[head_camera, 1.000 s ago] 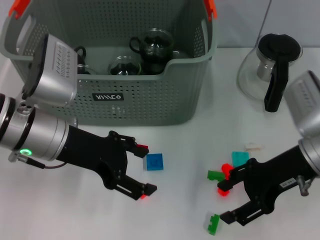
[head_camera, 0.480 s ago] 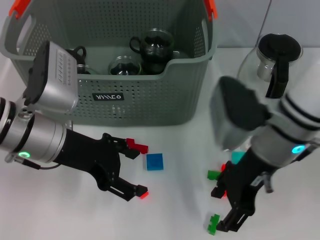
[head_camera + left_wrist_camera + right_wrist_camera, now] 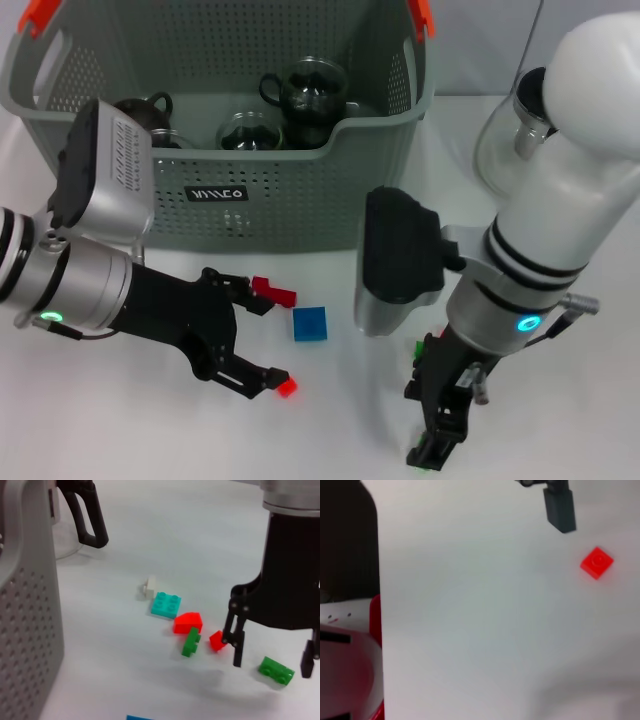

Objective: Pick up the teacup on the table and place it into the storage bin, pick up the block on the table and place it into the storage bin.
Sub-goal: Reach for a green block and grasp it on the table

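Observation:
The grey-green storage bin [image 3: 300, 205] stands at the back and holds several dark glass teacups [image 3: 305, 95]; I see no teacup on the table. A blue block [image 3: 310, 324] lies in front of the bin. My left gripper [image 3: 270, 340] is open and low, just left of the blue block, with small red blocks [image 3: 273, 291] by its fingertips. My right gripper [image 3: 435, 420] points down, open. In the left wrist view it [image 3: 270, 655] straddles a green block [image 3: 276, 670] without holding it.
A glass jug [image 3: 500, 140] with a black handle [image 3: 87, 515] stands at the back right, partly hidden by my right arm. Loose blocks lie near the right gripper: white [image 3: 149, 586], teal [image 3: 166, 605], red [image 3: 188, 623], green [image 3: 190, 644]. A red tile [image 3: 596, 562] lies nearby.
My right arm has swung in over the table, and its gripper now points straight down over the green block. My left gripper has drawn back slightly to the left, still open.

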